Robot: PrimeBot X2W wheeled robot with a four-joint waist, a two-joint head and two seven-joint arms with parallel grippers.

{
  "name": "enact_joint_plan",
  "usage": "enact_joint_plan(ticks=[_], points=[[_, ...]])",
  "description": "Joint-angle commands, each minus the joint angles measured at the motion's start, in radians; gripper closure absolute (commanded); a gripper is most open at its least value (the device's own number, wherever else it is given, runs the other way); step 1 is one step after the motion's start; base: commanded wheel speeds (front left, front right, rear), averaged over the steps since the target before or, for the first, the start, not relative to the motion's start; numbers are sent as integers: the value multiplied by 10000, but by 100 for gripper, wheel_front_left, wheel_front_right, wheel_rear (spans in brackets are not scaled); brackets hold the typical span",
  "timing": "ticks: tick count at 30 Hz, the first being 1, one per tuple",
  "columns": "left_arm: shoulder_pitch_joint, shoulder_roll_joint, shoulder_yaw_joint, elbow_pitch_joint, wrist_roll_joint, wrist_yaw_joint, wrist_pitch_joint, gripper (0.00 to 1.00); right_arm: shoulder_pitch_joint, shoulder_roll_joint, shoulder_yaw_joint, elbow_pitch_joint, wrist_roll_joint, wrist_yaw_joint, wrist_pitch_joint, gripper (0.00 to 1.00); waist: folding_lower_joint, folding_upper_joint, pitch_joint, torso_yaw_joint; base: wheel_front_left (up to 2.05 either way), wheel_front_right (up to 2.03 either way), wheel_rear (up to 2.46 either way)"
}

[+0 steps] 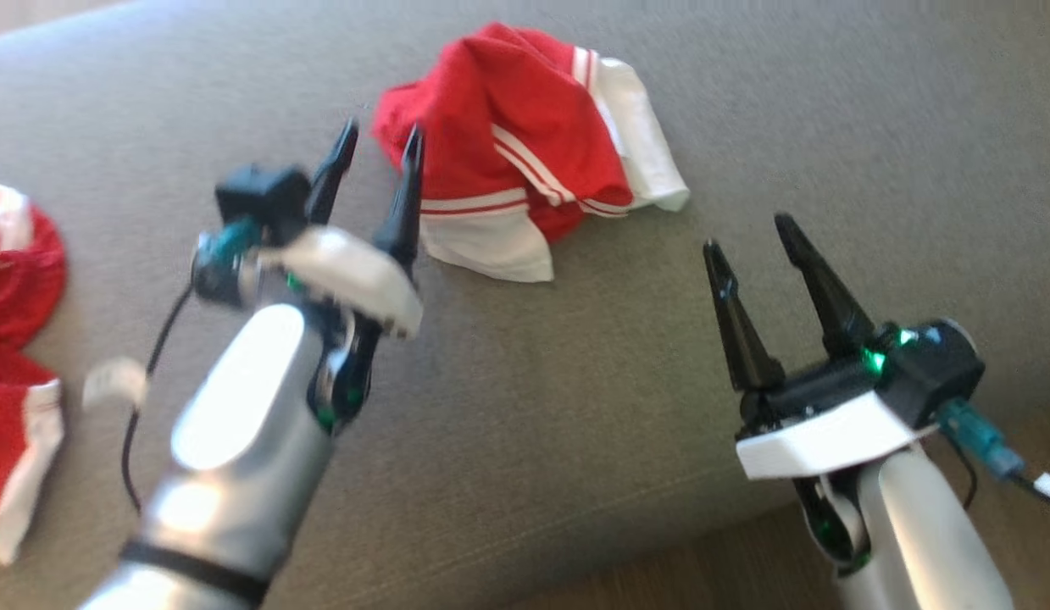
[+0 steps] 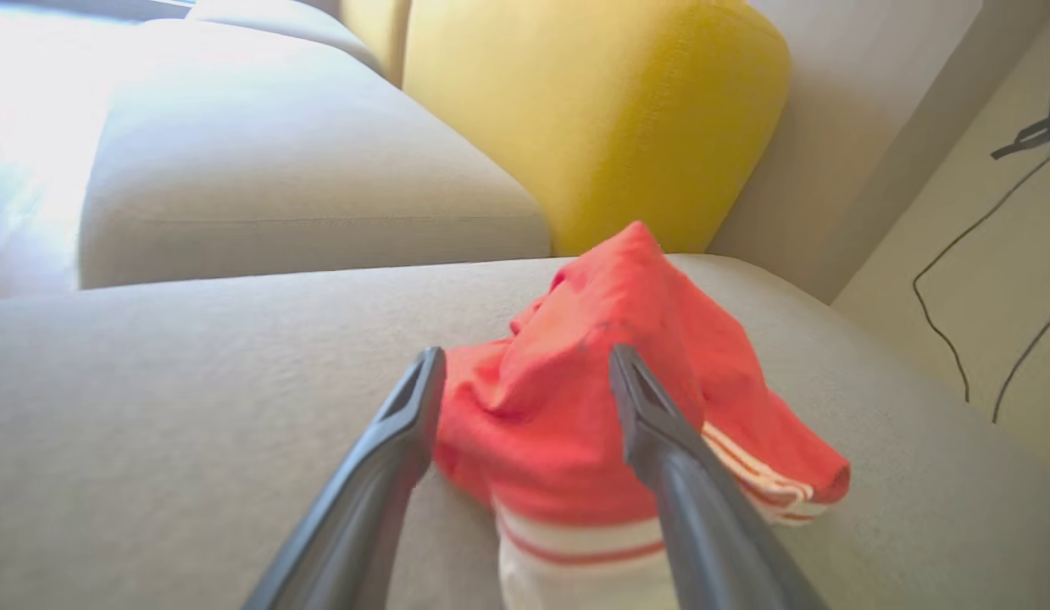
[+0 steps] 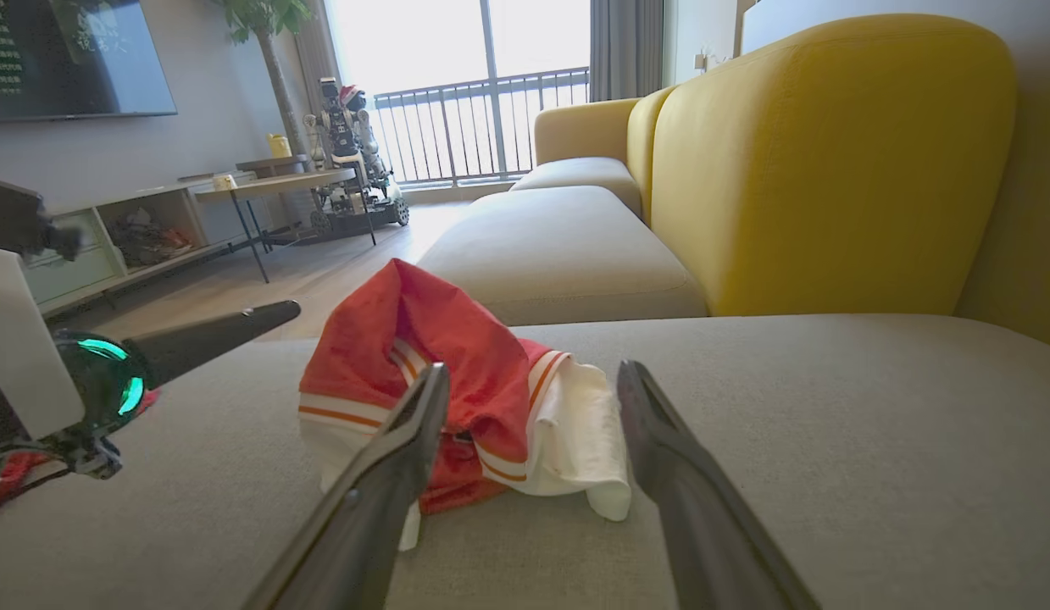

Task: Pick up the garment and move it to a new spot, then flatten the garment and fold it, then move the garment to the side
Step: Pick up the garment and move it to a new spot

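Garment (image 1: pixel 512 127) lies crumpled on sofa (image 1: pixel 575 407)

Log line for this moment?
garment: crumpled on sofa seat, not yet flattened | left hand: open, tips by garment's edge | right hand: open, apart from garment

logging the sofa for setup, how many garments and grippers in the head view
garments: 2 (crumpled garment in the middle, second garment cut off at the left edge)
grippers: 2 (left gripper, right gripper, both open)
total: 4
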Motion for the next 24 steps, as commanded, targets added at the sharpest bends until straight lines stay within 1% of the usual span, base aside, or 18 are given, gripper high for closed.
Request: enact_joint_plan(ticks=[1, 5, 8, 9, 10, 14, 16, 18, 22, 24], points=[[481, 184, 758, -985, 343, 226, -115, 0, 207, 7, 120, -178, -195, -4, 6, 0, 0, 0, -769, 741, 0, 0, 0], [2415, 44, 1803, -2933, 1300, 641, -120, 0, 533, 7, 71, 22, -483, -4, 6, 0, 0, 0, -1413, 1339, 0, 0, 0], [3930, -183, 2585, -4320, 2025, 853, -121, 0, 792, 7, 53, 174, -601, -4, 6, 0, 0, 0, -1827, 1677, 0, 0, 0], [3930, -183, 2585, -4320, 2025, 853, -121, 0, 792, 7, 53, 174, -601, -4, 6, 0, 0, 0, -1827, 1677, 0, 0, 0], [4412, -278, 2851, -4754, 2228, 888, -122, 0, 870, 7, 15, 208, -623, -4, 6, 0, 0, 0, -1938, 1769, 0, 0, 0], [6025, -518, 3610, -6108, 3430, 1006, -122, 0, 1139, 7, -201, 255, -702, -4, 6, 0, 0, 0, -2268, 2058, 0, 0, 0], [6658, -565, 3688, -6501, 4084, 970, -123, 0, 1251, 7, -270, 264, -795, -4, 6, 0, 0, 0, -2400, 2124, 0, 0, 0], [7175, -641, 3807, -6789, 4411, 978, -123, 0, 1390, 7, -409, 246, -872, -4, 6, 0, 0, 0, -2515, 2198, 0, 0, 0], [7941, -750, 4254, -6915, 4585, 1038, -123, 0, 1740, 7, -673, 256, -997, -4, 6, 0, 0, 0, -2662, 2249, 0, 0, 0], [8157, -777, 4484, -6833, 4623, 967, -123, 0, 1881, 7, -701, 285, -1053, -4, 6, 0, 0, 0, -2713, 2252, 0, 0, 0]])
